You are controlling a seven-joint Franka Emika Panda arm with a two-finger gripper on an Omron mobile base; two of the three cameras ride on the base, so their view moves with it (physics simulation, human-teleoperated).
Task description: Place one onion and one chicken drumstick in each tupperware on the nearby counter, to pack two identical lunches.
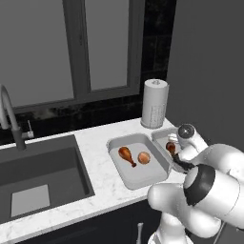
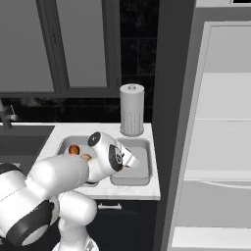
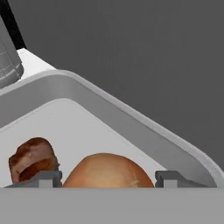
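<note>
Two grey tupperware trays sit side by side on the white counter (image 1: 97, 188). The left tupperware (image 1: 116, 142) holds a chicken drumstick (image 1: 126, 155) and an onion (image 1: 144, 157). In the right tupperware (image 1: 161, 135) lies a second drumstick (image 1: 170, 147), and my hand hangs low over this tray. In the hand view my gripper (image 3: 107, 180) is open around a second onion (image 3: 107, 171), which fills the gap between both fingertips just above the tray floor. The brown drumstick (image 3: 33, 159) lies to its left, inside the tray wall (image 3: 131, 118).
A paper towel roll (image 1: 154, 102) stands right behind the trays. A dark sink (image 1: 43, 176) with a faucet (image 1: 9, 119) lies to the left. A tall grey fridge side (image 2: 169, 122) bounds the counter on the right, with shelves (image 2: 220, 147) beyond.
</note>
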